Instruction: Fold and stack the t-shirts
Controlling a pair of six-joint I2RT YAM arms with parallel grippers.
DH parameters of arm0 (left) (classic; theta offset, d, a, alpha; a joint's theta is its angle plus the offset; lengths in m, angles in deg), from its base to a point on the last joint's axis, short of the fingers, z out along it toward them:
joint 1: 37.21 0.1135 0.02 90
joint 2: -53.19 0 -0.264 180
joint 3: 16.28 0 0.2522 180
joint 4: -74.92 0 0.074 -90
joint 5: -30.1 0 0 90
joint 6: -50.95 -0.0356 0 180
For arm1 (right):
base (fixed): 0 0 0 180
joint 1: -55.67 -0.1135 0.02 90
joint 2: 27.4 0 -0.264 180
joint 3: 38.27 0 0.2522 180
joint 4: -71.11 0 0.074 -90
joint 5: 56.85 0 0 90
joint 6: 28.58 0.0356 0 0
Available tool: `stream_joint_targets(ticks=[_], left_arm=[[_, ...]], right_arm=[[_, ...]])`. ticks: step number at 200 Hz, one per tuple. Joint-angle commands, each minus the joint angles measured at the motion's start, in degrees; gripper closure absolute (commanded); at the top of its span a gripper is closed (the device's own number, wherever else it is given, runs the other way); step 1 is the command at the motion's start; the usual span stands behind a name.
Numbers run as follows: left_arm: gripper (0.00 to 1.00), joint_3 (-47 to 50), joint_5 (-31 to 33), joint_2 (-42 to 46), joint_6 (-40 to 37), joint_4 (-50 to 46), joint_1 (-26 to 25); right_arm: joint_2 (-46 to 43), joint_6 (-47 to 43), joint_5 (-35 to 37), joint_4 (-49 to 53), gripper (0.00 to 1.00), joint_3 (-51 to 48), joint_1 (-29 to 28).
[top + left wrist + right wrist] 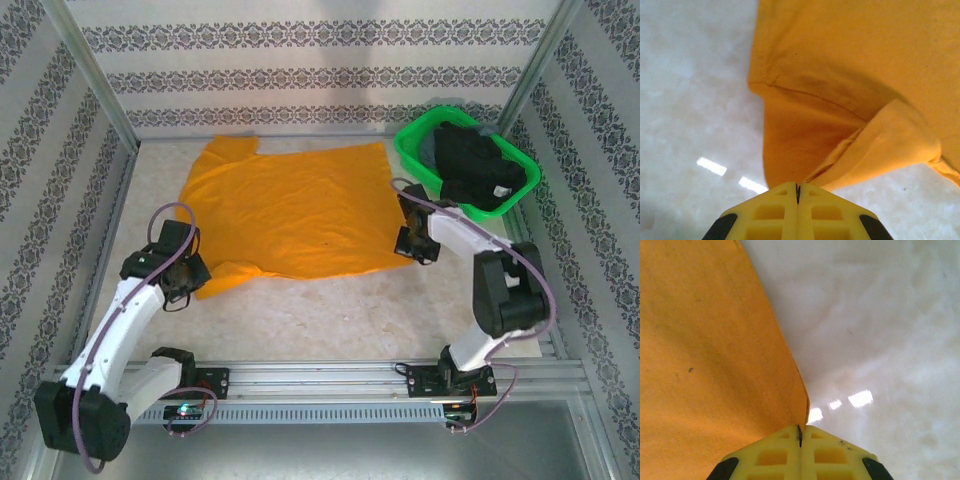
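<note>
An orange t-shirt point(290, 205) lies spread flat in the middle of the table, collar end to the left. My left gripper point(190, 285) is at its near-left sleeve, jaws shut on the sleeve's folded edge. In the left wrist view the orange cloth point(855, 75) bunches down into the gripper point(798, 187). My right gripper point(405, 245) is shut on the shirt's near-right hem corner. In the right wrist view the hemmed edge point(700, 365) runs straight into the gripper point(800, 429). Black t-shirts point(480, 165) lie heaped in the basket.
A green plastic basket point(412, 150) stands at the back right, just behind the right arm. Metal frame posts and patterned walls close in the table on three sides. Bare pale tabletop point(330, 310) lies between the shirt and the arm bases.
</note>
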Motion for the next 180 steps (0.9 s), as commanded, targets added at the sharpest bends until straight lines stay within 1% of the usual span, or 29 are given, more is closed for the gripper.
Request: stream_joint_targets(ticks=[1, 23, 44, 57, 69, 88, 113, 150, 180], left_arm=[[1.0, -1.1, 3.5, 1.7, 6.8, -9.5, -1.1], [1.0, -1.8, 4.0, 5.2, 9.3, -11.9, -3.3], [1.0, -2.4, 5.3, 8.4, 10.4, -13.0, -5.1], [1.0, -2.0, 5.3, 9.3, 8.9, -10.5, -5.4], [1.0, -1.5, 4.6, 9.1, 7.0, -5.6, -5.4], [1.0, -2.0, 3.6, 5.9, 4.1, 3.5, -5.4], [1.0, -6.0, 3.0, -1.0, -0.1, 12.7, -5.4], [1.0, -11.8, 3.7, -9.3, -6.8, 19.8, -4.8], [1.0, -14.3, 4.2, -12.8, -9.7, 23.1, -3.2]], right_arm=[[-6.3, 1.9, 1.4, 2.6, 1.0, -4.8, -0.7], [-13.0, 4.1, 0.9, 5.1, 1.0, -8.5, -0.8], [-19.2, 5.8, -1.8, 6.9, 1.0, -11.4, -0.7], [-21.7, 7.2, -4.0, 7.4, 1.0, -12.8, -0.6], [-22.7, 9.0, -5.7, 7.0, 1.0, -13.9, -0.1], [-21.6, 9.9, -9.2, 5.7, 1.0, -14.1, 1.2], [-18.5, 11.5, -10.2, 6.1, 1.0, -11.3, 2.5], [-14.3, 13.5, -10.3, 7.1, 1.0, -6.0, 4.4], [-10.2, 14.0, -10.1, 7.8, 1.0, -0.6, 5.4]])
